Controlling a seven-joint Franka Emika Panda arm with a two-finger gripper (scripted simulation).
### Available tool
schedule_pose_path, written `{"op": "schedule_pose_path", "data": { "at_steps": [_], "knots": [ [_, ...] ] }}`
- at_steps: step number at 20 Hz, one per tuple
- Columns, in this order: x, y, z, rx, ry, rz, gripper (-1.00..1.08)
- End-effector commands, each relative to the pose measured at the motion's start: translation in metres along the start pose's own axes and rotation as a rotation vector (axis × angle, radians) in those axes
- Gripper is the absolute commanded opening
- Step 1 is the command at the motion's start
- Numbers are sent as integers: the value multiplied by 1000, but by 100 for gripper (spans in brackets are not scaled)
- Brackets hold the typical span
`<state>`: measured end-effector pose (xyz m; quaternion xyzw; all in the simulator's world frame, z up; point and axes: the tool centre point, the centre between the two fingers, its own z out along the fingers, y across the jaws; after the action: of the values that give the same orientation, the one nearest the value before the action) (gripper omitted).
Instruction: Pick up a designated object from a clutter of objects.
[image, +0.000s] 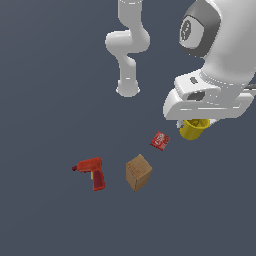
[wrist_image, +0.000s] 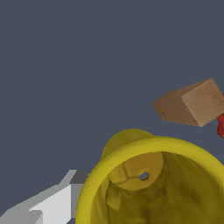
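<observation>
The yellow cup (image: 191, 129) sits tucked right under my white hand, tilted, at the exterior view's right. My gripper (image: 196, 124) is shut on it, with the fingertips showing at either side of the cup in that view. In the wrist view the cup (wrist_image: 131, 175) fills the lower right of the frame, its hollow inside and holed bottom showing. One grey-white finger (wrist_image: 52, 203) lies against its outer wall and the other is out of sight. The rest of the clutter lies apart from it: a red packet (image: 160, 140), a tan box (image: 138, 172) and a red power drill (image: 92, 172).
The arm's white base (image: 128, 89) stands at the back of the dark floor. In the wrist view, the tan box (wrist_image: 192, 103) and a sliver of something red (wrist_image: 221, 124) show beyond the cup.
</observation>
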<state>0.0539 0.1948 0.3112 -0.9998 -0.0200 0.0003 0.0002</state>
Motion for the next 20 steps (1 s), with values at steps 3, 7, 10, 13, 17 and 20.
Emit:
{"op": "schedule_pose_path", "data": {
  "at_steps": [3, 7, 10, 13, 17, 20],
  "knots": [
    [14, -11, -27, 0, 1, 0, -100],
    [24, -20, -46, 0, 1, 1, -100],
    [30, -24, -57, 0, 1, 1, -100],
    [35, -28, -65, 0, 1, 1, -100],
    [39, -31, -72, 0, 1, 1, -100],
    [41, -33, -75, 0, 1, 1, -100]
  ]
}}
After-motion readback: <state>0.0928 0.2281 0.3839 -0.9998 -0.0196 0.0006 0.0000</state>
